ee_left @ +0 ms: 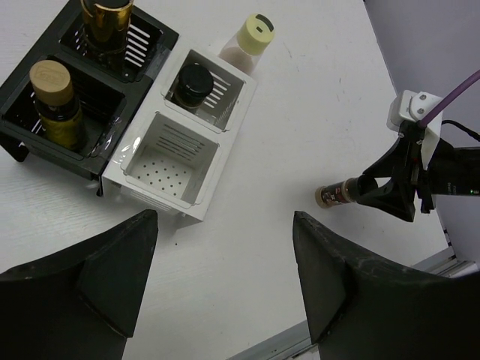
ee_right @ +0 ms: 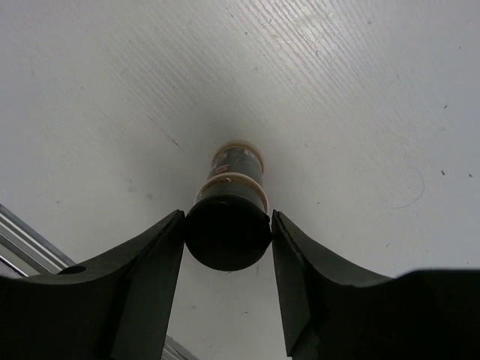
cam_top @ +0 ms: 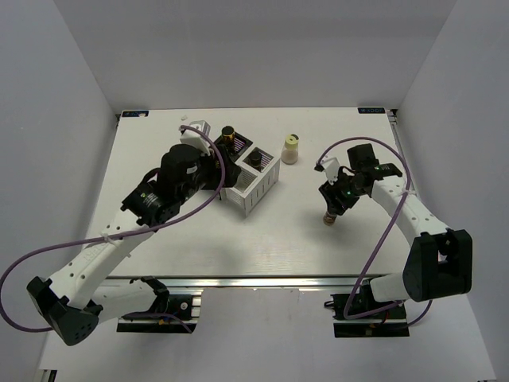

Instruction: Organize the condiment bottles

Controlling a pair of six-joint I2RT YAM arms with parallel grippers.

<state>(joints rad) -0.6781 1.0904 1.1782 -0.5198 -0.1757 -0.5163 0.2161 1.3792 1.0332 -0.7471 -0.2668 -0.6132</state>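
My right gripper [ee_right: 227, 232] is shut on the black cap of a dark brown bottle [ee_right: 236, 161]. It holds the bottle upright, at or just above the table, right of centre [cam_top: 328, 216]. My left gripper [ee_left: 223, 225] is open and empty, hovering over the table in front of the white box [ee_left: 131, 176]. That box holds a black-capped bottle [ee_left: 193, 82] in its far compartment, and its near one is empty. The black box [ee_left: 19, 124] holds a tan-capped yellowish bottle [ee_left: 54, 101] and an amber bottle [ee_left: 105, 19]. A cream-white jar [cam_top: 290, 149] stands outside the boxes.
The left arm [cam_top: 171, 187] hangs over the black box and hides most of it in the top view. The table's metal front rail [cam_top: 262, 281] runs along the near edge. White walls enclose the table on three sides.
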